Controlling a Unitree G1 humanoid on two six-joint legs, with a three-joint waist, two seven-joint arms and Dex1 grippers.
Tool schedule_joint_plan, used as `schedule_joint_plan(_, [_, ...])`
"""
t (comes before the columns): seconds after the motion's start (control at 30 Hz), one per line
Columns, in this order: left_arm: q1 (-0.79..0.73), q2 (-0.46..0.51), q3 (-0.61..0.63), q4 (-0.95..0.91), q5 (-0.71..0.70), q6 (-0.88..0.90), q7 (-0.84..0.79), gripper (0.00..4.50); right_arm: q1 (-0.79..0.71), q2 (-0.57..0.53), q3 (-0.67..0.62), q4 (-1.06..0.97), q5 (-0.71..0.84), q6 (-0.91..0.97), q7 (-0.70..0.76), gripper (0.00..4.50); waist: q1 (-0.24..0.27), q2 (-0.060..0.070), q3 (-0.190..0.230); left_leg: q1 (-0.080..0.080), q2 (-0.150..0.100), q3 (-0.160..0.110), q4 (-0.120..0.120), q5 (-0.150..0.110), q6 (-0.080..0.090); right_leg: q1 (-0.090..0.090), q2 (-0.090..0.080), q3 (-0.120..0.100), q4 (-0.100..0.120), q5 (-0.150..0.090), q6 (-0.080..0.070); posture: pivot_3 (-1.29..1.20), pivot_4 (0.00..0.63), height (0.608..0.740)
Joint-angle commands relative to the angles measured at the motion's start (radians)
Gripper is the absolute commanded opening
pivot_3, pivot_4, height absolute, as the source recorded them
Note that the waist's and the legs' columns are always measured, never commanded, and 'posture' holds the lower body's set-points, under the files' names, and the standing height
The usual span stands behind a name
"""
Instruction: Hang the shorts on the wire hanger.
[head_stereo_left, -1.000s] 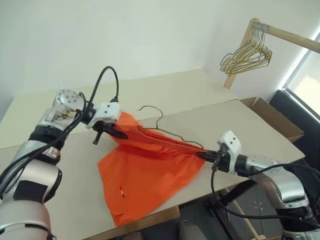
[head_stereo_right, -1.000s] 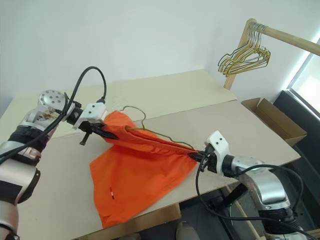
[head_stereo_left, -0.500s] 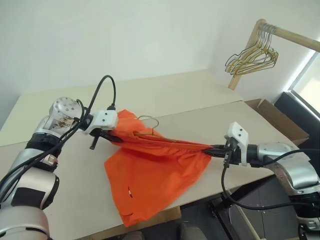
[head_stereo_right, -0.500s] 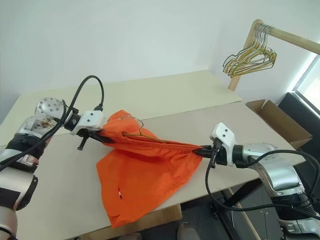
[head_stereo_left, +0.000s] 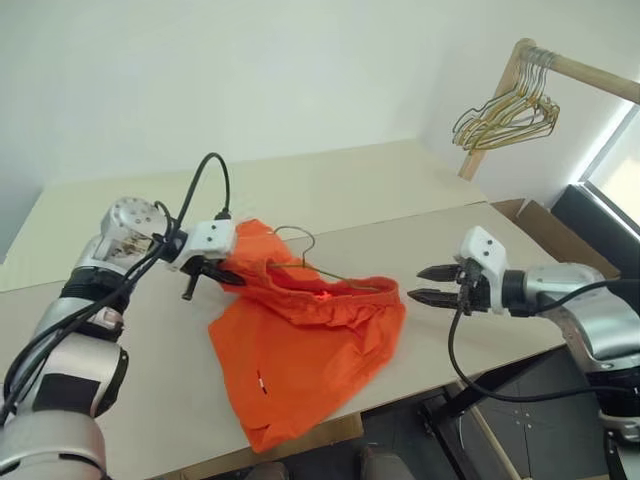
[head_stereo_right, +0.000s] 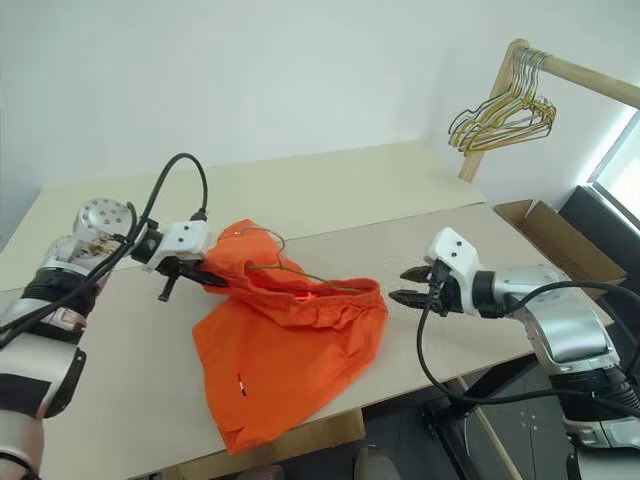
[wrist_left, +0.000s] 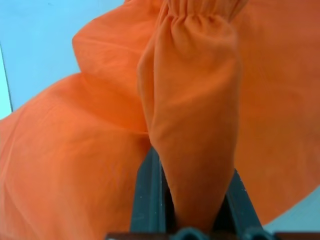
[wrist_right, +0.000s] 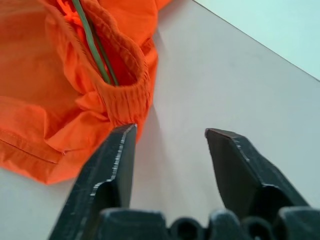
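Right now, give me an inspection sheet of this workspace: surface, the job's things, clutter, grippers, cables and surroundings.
Surface: pale table, made of boards laid edge to edge.
Job's things: orange shorts crumpled on the table; wire hanger threaded inside the waistband, hook sticking out near the left gripper.
Clutter: nothing seen on the table besides the shorts and hanger.
Grippers: left gripper shut on a fold of the shorts; right gripper open, holding nothing, just clear of the waistband's end.
Cables: black cable looping above the left wrist; another hanging under the right wrist.
Surroundings: wooden rail with a bunch of spare hangers; cardboard box beside the table.
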Motion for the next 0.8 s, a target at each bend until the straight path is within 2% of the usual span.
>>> schedule_joint_plan(0.03, [-0.046, -0.013, 0.045, 0.023, 0.01, 0.0, -0.003, 0.0, 0.0, -0.014, -0.043, -0.041, 0.007, 0.0, -0.005, 3.99, -0.001, 0.0, 0.0, 0.0, 0.0, 0.0, 0.0, 0.0, 0.0, 0.0, 0.0, 0.0, 0.0, 0.0, 0.0, -0.09, 0.0, 0.74])
schedule_joint_plan(0.07, [-0.051, -0.018, 0.049, 0.027, 0.012, 0.001, -0.004, 0.0, 0.004, -0.015, -0.049, -0.045, 0.008, -0.002, -0.007, 4.38, -0.002, 0.0, 0.0, 0.0, 0.0, 0.0, 0.0, 0.0, 0.0, 0.0, 0.0, 0.0, 0.0, 0.0, 0.0, -0.09, 0.0, 0.74])
schedule_joint_plan(0.1, [-0.053, -0.022, 0.054, 0.03, 0.015, 0.001, -0.006, 0.0, 0.008, -0.015, -0.054, -0.048, 0.006, -0.005, -0.012, 4.47, -0.002, 0.0, 0.0, 0.0, 0.0, 0.0, 0.0, 0.0, 0.0, 0.0, 0.0, 0.0, 0.0, 0.0, 0.0, -0.09, 0.0, 0.74])
schedule_joint_plan(0.3, [-0.052, -0.042, 0.066, 0.032, 0.027, -0.011, -0.026, 0.0, -0.104, 0.012, -0.118, -0.104, 0.099, 0.065, -0.038, 4.47, -0.005, 0.0, 0.0, 0.0, 0.0, 0.0, 0.0, 0.0, 0.0, 0.0, 0.0, 0.0, 0.0, 0.0, 0.0, -0.1, 0.0, 0.74])
schedule_joint_plan(0.6, [-0.077, -0.055, 0.064, 0.068, 0.067, -0.042, -0.034, 0.0, -0.403, 0.208, 0.151, -0.099, 0.041, 0.211, -0.1, 4.47, -0.031, 0.0, 0.0, -0.001, 0.001, -0.001, 0.0, 0.0, 0.0, -0.001, 0.0, -0.001, 0.0, 0.0, 0.0, -0.11, 0.0, 0.74])
schedule_joint_plan(0.8, [-0.094, -0.052, 0.061, 0.082, 0.109, -0.067, -0.01, 0.0, -0.467, 0.288, 0.268, -0.048, -0.026, 0.226, -0.111, 4.47, -0.034, 0.0, 0.0, -0.005, -0.001, -0.001, 0.0, 0.004, -0.006, -0.006, -0.002, -0.001, 0.001, 0.0, 0.0, -0.1, 0.0, 0.74])
